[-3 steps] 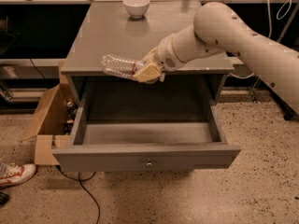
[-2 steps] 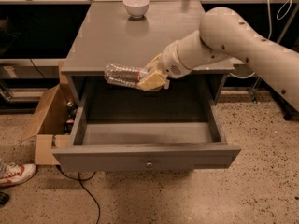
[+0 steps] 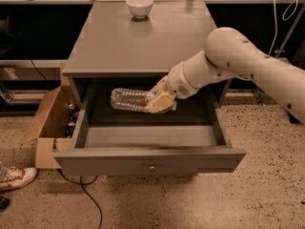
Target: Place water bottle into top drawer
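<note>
**Drawer status.** The wide, shallow grey wooden top drawer [image 3: 147, 159] stands open in front of the grey desk [image 3: 143, 42]. Its small round metal knob [image 3: 152, 167] faces the camera. I judge that no opening step is left.

**Gripper status.** The gripper [image 3: 159, 101], with tan finger pads, is inside the drawer opening. It sits below the desk's front edge and toward the rear of the drawer. It is clenched on the small clear ribbed plastic water bottle [image 3: 127, 99].

**Bottle position.** The water bottle lies on its side, roughly level, within the drawer's walls. Its free end points toward the side where the open brown cardboard box [image 3: 45, 123] sits on the floor. The other end is hidden inside the gripper. I cannot tell whether the bottle touches the drawer floor; it appears to hang just above it.

**Progress.** I judge the carry to be nearly complete, since the bottle is already over the drawer's interior. Steps left:
1. Lower the bottle until it rests on the drawer floor.
2. Release the grasp.
3. Lift the arm out under the desk edge without dragging the bottle along.

**Not involved.** The small white bowl [image 3: 139, 6] at the rear of the desk top is well apart from the work. So is the red-and-white shoe [image 3: 16, 177] on the speckled floor.
</note>
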You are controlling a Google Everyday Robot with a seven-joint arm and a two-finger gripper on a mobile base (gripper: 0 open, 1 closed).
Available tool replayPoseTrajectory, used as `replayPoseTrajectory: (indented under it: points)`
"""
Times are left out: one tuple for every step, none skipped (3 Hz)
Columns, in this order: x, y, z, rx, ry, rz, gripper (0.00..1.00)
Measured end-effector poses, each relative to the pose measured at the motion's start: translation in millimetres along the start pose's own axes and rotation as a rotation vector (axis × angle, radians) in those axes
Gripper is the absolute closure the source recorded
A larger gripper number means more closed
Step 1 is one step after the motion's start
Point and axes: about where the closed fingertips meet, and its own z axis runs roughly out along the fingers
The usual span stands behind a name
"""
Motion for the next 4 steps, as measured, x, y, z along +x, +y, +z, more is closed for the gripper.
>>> replayPoseTrajectory:
  points:
    - [31,-3,15,0.037,0.005,0.072,1.00]
    - [59,-22,27,0.131,-0.025,0.140,1.00]
    - [82,-35,38,0.205,-0.040,0.209,1.00]
    - [94,-42,54,0.231,-0.033,0.254,0.89]
